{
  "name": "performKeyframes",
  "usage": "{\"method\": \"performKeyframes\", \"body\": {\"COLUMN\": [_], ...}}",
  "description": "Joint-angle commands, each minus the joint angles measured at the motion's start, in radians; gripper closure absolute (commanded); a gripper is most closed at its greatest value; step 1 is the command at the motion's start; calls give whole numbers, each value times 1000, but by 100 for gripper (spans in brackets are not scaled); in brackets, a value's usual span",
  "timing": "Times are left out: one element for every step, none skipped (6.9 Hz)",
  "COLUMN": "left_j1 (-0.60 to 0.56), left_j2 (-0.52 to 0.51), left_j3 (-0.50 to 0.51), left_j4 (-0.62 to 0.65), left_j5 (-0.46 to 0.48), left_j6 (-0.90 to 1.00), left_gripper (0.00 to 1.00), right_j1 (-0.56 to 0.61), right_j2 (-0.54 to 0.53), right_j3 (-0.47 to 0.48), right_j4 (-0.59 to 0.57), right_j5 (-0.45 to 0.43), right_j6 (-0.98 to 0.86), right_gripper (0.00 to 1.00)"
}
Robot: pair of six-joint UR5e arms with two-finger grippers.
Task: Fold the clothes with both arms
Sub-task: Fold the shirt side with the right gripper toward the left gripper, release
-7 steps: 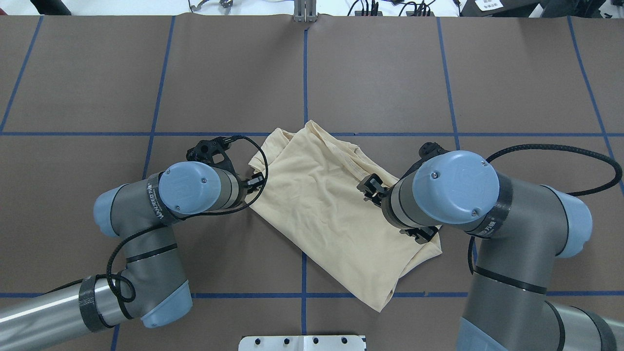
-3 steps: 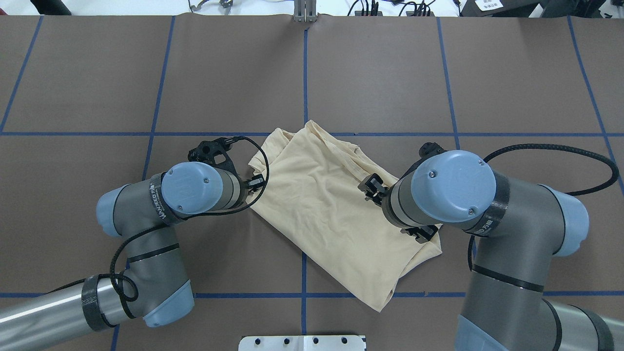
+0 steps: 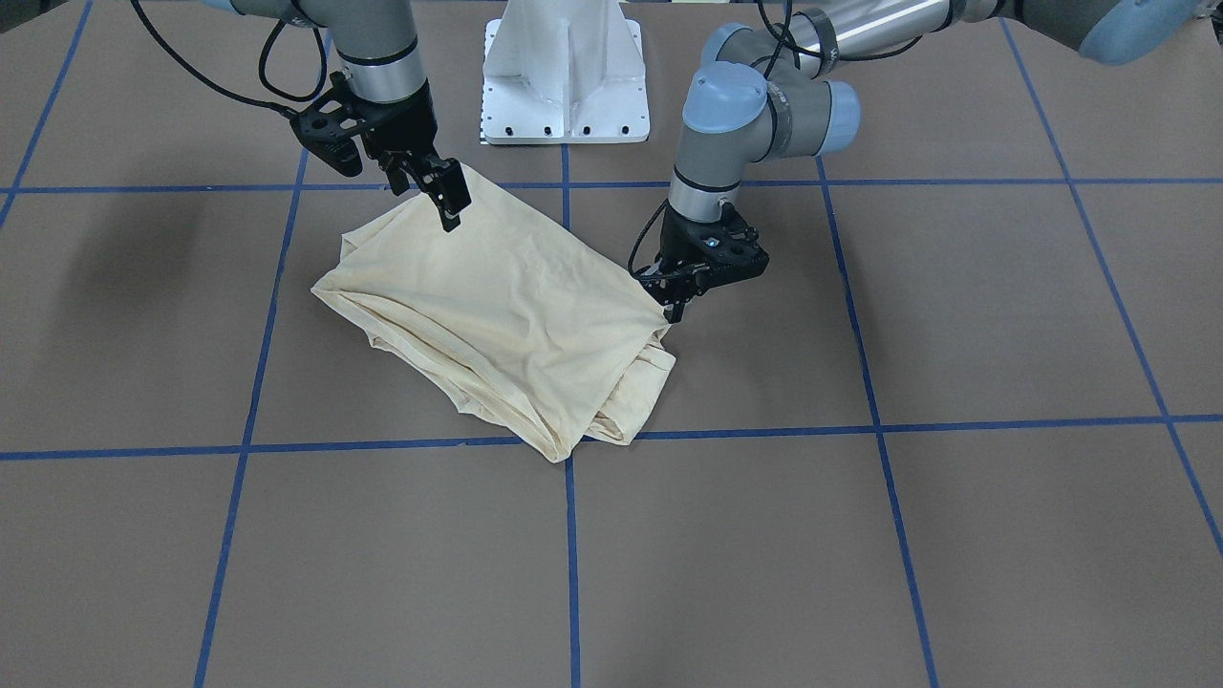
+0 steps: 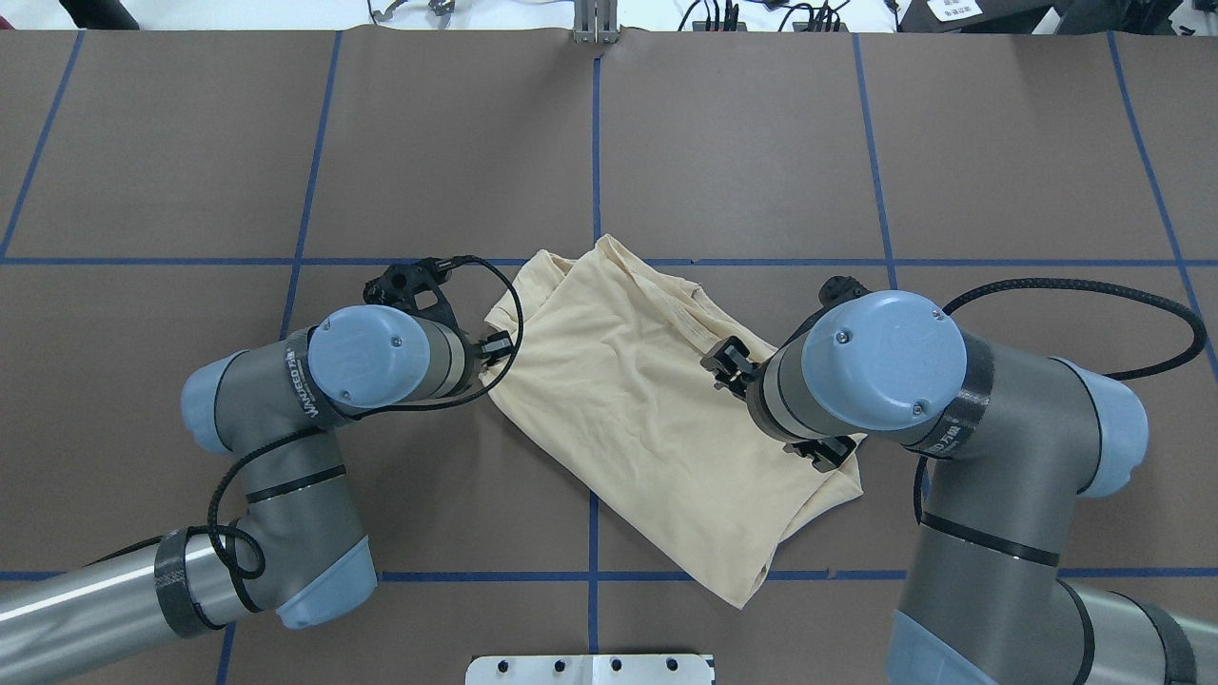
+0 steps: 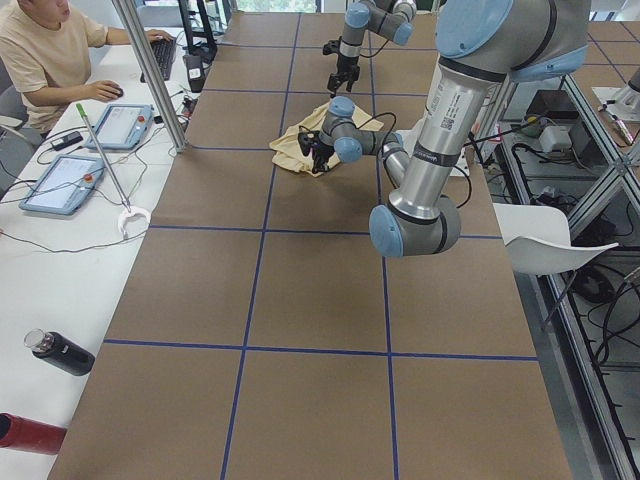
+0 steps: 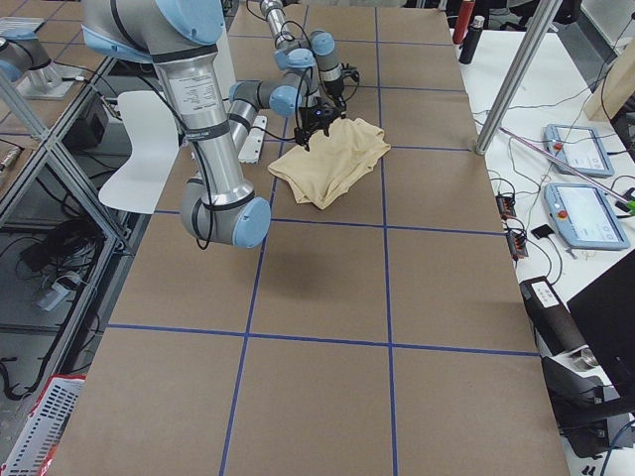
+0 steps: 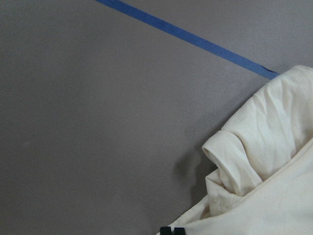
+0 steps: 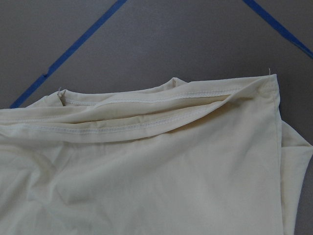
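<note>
The pale cream-yellow thin-fabric shirt (image 3: 497, 315) lies mid-frame, a rumpled part-folded oblong probably needing another fold; the black two-finger left gripper (image 3: 675, 304) sits closed at its edge, hold unclear, and the black right gripper (image 3: 427, 191) gapes empty above.

Light's bright & even from overhead, so you get only faint, blurry-edged shadows on the tabletop (image 3: 955, 315). Left wrist cam is a bit soft, w/ a dark shadow beside the shirt (image 7: 264, 147) fold. Right wrist cam is sharp: stitching reads clearly.
</note>
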Motion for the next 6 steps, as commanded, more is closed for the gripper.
{"method": "performKeyframes", "body": {"left_j1": [-102,-172,-234,-278,-318,-343], "left_j2": [-8,-14,-72,-167,-256,-276], "left_j3": [9,76,226,409,563,603], "left_j4": [-37,-135,-266,-383,-453,-470], "left_j5": [2,2,2,2,2,1], "left_j6": [170,230,283,306,340,361], "left_gripper": [100,100,100,100,100,52], "right_j1": [27,50,62,70,72,69], "right_j2": [2,2,3,2,3,30], "right_j3": [-3,-3,-7,-29,-73,-131], "right_j4": [0,0,3,87,183,258], "right_j5": [0,0,-2,-6,-14,-27], "right_j6": [-14,-24,-28,-15,-11,8], "right_gripper": [0,0,0,0,0,0]}}
